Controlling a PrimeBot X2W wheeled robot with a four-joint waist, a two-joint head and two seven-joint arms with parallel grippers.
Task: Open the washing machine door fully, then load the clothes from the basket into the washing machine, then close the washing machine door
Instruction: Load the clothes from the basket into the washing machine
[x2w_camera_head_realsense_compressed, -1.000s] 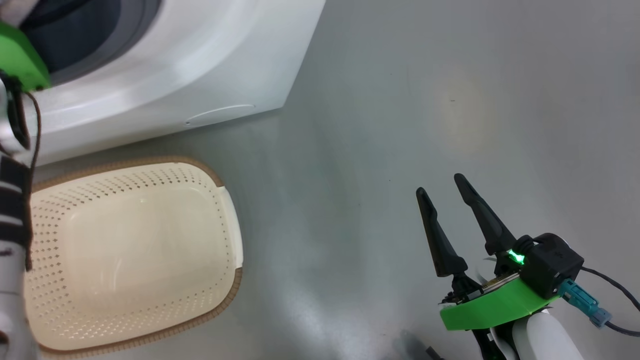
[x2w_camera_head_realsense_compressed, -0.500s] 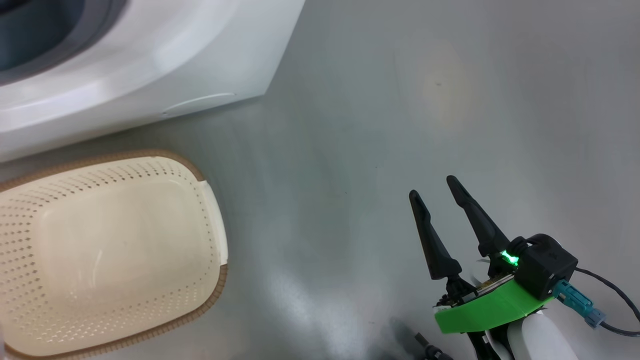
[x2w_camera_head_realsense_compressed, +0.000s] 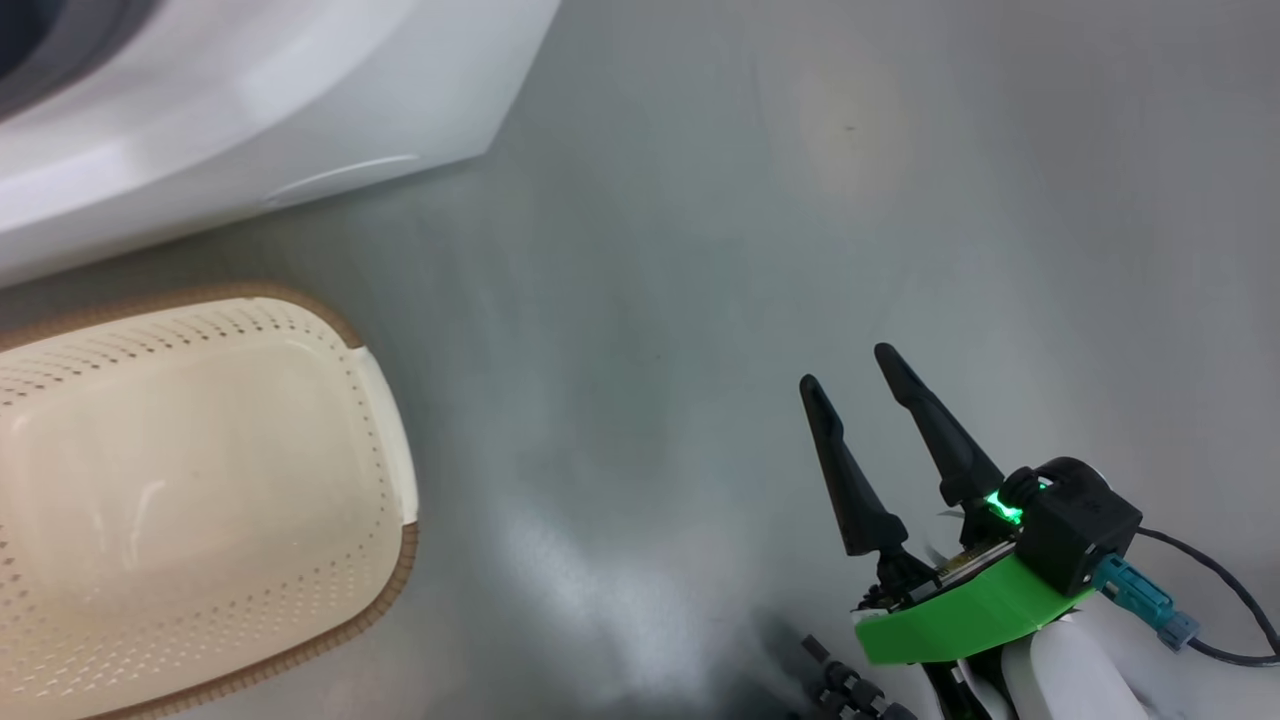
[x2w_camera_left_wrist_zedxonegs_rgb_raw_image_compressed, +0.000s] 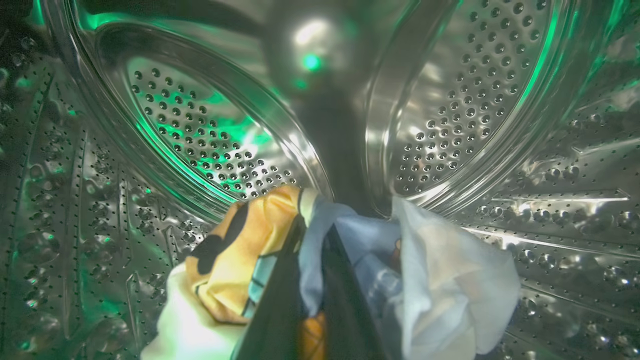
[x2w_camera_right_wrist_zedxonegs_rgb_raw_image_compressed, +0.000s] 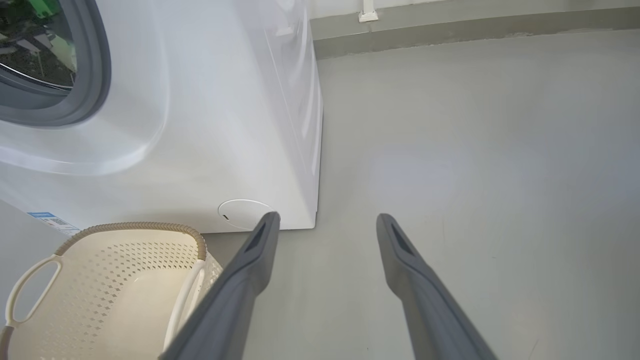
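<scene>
My left gripper (x2w_camera_left_wrist_zedxonegs_rgb_raw_image_compressed: 315, 235) is deep inside the washing machine's steel drum (x2w_camera_left_wrist_zedxonegs_rgb_raw_image_compressed: 200, 140), its fingers pinched shut on the clothes (x2w_camera_left_wrist_zedxonegs_rgb_raw_image_compressed: 235, 250). The bundle sits right at the fingertips and spills to both sides of them. Its long spread runs across the fingers, not along them. On one side is light-blue cloth with an orange-and-black print, on the other a pale, almost white garment, and more cream fabric sags below. The drum's perforated back wall lies straight ahead along the fingers, and the lower drum wall is just beneath the hanging cloth. I judge that the coming move is a simple release, letting the load fall where it hangs. The soft fabric may cling to a finger as I back out.

My right gripper (x2w_camera_head_realsense_compressed: 846, 368) hangs over the grey floor (x2w_camera_head_realsense_compressed: 700, 250) with its fingers spread wide and holding nothing. It is well apart from the washing machine (x2w_camera_right_wrist_zedxonegs_rgb_raw_image_compressed: 200, 125), off its right front corner. The left arm is the one on the job. The basket (x2w_camera_head_realsense_compressed: 180, 500) stands just in front of the machine, showing its bare cream bottom, so I reckon this bundle is the last of the load.
</scene>
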